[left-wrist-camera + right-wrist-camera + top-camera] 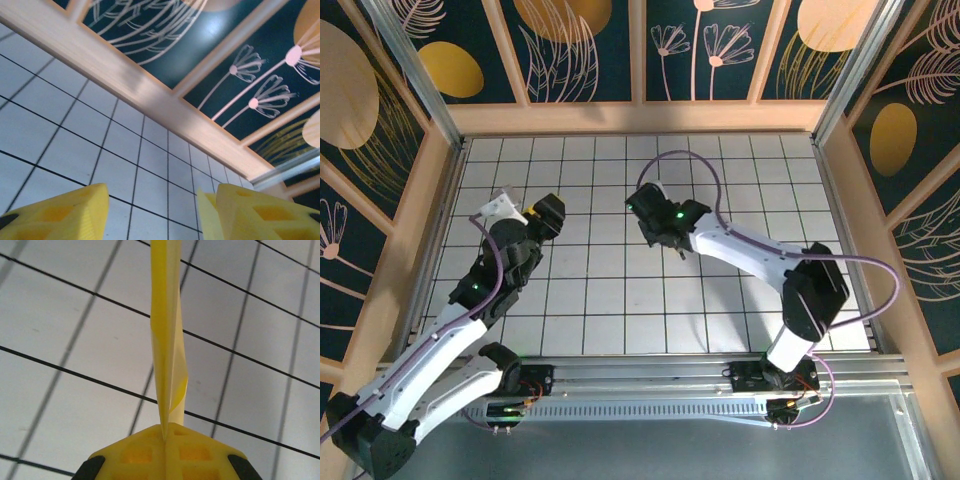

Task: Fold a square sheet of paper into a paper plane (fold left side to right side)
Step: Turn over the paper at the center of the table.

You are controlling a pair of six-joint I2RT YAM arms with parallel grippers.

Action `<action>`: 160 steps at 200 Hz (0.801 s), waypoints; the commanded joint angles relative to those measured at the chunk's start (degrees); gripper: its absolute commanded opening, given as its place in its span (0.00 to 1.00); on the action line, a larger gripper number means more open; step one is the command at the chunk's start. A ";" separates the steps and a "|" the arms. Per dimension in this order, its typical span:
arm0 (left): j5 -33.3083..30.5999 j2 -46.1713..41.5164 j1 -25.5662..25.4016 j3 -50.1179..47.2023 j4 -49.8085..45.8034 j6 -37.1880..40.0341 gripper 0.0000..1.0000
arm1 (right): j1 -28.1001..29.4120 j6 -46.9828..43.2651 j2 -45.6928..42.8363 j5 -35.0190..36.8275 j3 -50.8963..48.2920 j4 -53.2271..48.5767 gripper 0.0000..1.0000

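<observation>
From above, we see the left arm (470,300) stretched from 7 o'clock toward 10 o'clock over the tiled tabletop (600,300), its wrist tipped toward the back wall. The right arm (750,250) rises at 5 o'clock, bends, and reaches to the centre. From here we cannot tell how either pair of jaws stands.

The left wrist camera shows the left jaws well apart. Their yellow fingers (55,215) sit at 7 and 5 o'clock, with bare tiles between them and a wooden rail (150,100) beyond.

The right wrist camera shows the right jaws pressed together, clamped on the yellow paper (167,340). It is a folded strip seen edge-on, running up to 12 o'clock.
</observation>
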 commanded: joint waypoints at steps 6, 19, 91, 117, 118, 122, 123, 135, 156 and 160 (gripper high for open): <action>-5.54 -1.59 -0.27 -1.14 -2.53 0.40 0.59 | 1.73 -0.82 4.86 13.47 3.74 -6.01 0.00; -5.89 -1.72 -0.27 -1.20 -2.59 0.41 0.60 | 2.33 -0.61 7.91 15.83 4.69 -6.96 0.00; -5.24 -1.11 -0.27 -0.89 -2.76 0.59 0.61 | 3.84 6.91 25.05 22.64 11.80 -14.56 0.00; -5.17 -0.86 -0.27 -0.92 -2.76 0.35 0.61 | 4.54 7.30 28.33 21.15 12.53 -14.52 0.00; -5.12 -0.85 -0.27 -0.92 -2.76 0.33 0.61 | 4.55 7.27 28.41 21.05 12.51 -14.50 0.00; -5.10 -0.78 -0.24 -0.86 -2.76 0.26 0.61 | 4.64 7.22 28.76 20.69 12.57 -14.36 0.01; -5.08 -0.72 -0.25 -0.89 -2.76 0.29 0.61 | 4.65 7.15 28.80 20.56 12.57 -14.34 0.01; -5.06 -0.52 -0.27 -0.83 -2.75 0.22 0.61 | 4.82 6.96 29.74 19.19 12.62 -13.98 0.03; -4.63 -0.07 -0.27 -0.70 -2.65 0.07 0.61 | 4.83 6.74 30.84 17.13 12.40 -13.44 0.06; -4.59 -0.06 -0.27 -0.74 -2.67 0.12 0.61 | 4.83 6.72 31.03 16.82 12.40 -13.31 0.07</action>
